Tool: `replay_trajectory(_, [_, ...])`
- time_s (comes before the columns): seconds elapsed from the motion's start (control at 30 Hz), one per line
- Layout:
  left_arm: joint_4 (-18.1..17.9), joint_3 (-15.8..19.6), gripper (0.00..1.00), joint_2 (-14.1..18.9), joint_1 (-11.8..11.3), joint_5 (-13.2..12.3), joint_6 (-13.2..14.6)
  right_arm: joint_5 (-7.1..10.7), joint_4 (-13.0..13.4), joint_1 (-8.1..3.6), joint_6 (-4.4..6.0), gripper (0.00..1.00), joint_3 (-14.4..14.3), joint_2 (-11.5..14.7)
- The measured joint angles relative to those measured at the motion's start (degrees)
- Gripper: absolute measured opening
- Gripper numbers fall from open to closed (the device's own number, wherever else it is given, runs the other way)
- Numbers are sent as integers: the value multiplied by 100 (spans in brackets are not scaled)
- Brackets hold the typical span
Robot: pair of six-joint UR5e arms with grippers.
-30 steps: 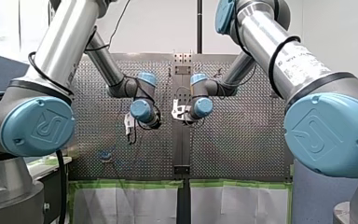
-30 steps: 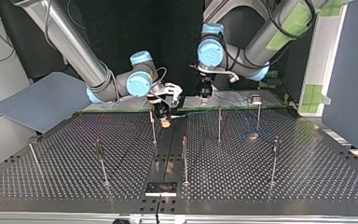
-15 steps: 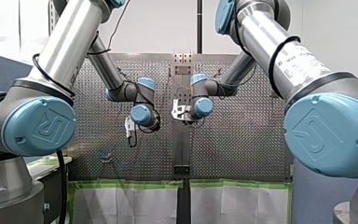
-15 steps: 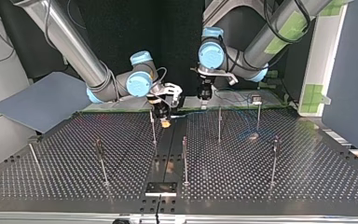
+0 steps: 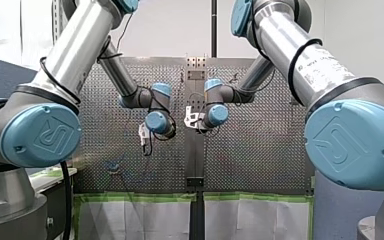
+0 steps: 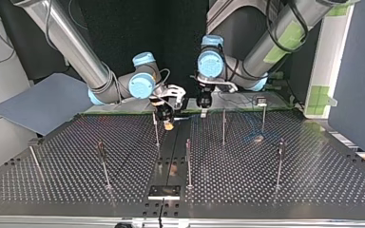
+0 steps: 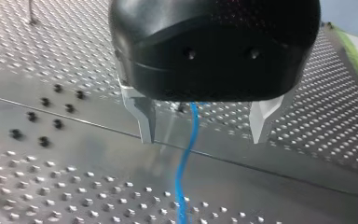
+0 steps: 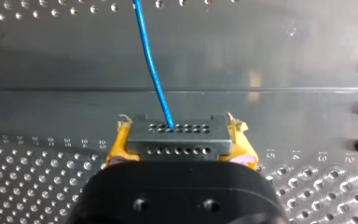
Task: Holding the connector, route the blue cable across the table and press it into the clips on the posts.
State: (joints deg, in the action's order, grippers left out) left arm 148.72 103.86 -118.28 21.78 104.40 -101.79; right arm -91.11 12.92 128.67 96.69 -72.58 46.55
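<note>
1. Right end effector point(image 6: 167, 118): at the top view's left of centre, low over the middle strip of the surface point(image 6: 266, 185). It has held its place through the last second. Its yellow pads point(image 8: 116, 145) are clamped on the two ends of the connector point(image 8: 177, 140).
2. Connector: grey, carried just above the surface.
3. Cable point(image 8: 150, 65): blue. It leaves the connector's face, crosses the bare strip towards the top view's right and passes under the other arm. Its slack shows only faintly among the right-hand posts.
4. Left end effector point(image 7: 203, 122): the one part that has changed. Within the last second it has shifted towards the middle, leftward in the top view, and sunk nearer the surface. It is now just beside the right end effector. Its metal fingers point(image 7: 142, 116) stand apart. The cable runs between them on the surface below, and neither finger touches it.
5. Posts point(image 6: 224, 126): upright, well apart, spread across the surface. The clips point(image 6: 262, 100) are too small to tell whether any holds cable.
6. Reading: the move looks like an approach to a second grasp close to the connector. Routing proper appears not yet begun.
</note>
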Motion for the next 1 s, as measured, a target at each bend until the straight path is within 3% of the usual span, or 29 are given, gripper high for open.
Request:
replay_trajectory(0.3, [153, -452, 100, -433, -20, 207, -127, 28, -8, -1, 0, 0, 1, 0])
replay_trajectory(0.6, [409, -731, 100, -512, 88, 552, 82, 23, -5, -2, 0, 0, 1, 0])
replay_trajectory(0.67, [422, -737, 95, -512, 107, 651, 123, 23, -5, -3, 0, 0, 2, 0])
replay_trajectory(0.7, [422, -737, 82, -511, 113, 693, 142, 22, -4, -5, 0, 0, 2, 0])
replay_trajectory(0.73, [423, -737, 59, -512, 121, 749, 161, 22, -3, -8, 0, 0, 2, 0])
replay_trajectory(0.77, [422, -737, 59, -513, 124, 790, 172, 22, -3, -11, -1, 0, 2, 0])
replay_trajectory(0.8, [422, -737, 36, -513, 126, 829, 179, 22, -3, -12, -3, 0, 2, 0])
replay_trajectory(0.9, [415, -737, 22, -513, 132, 941, 195, 22, -6, -13, -6, 0, 2, 0])
replay_trajectory(0.93, [410, -738, 0, -513, 135, 966, 197, 23, -7, -13, -5, 0, 1, 0])
replay_trajectory(1.0, [382, -740, 0, -512, 146, 968, 192, 26, -7, -14, -3, 0, 1, 0])
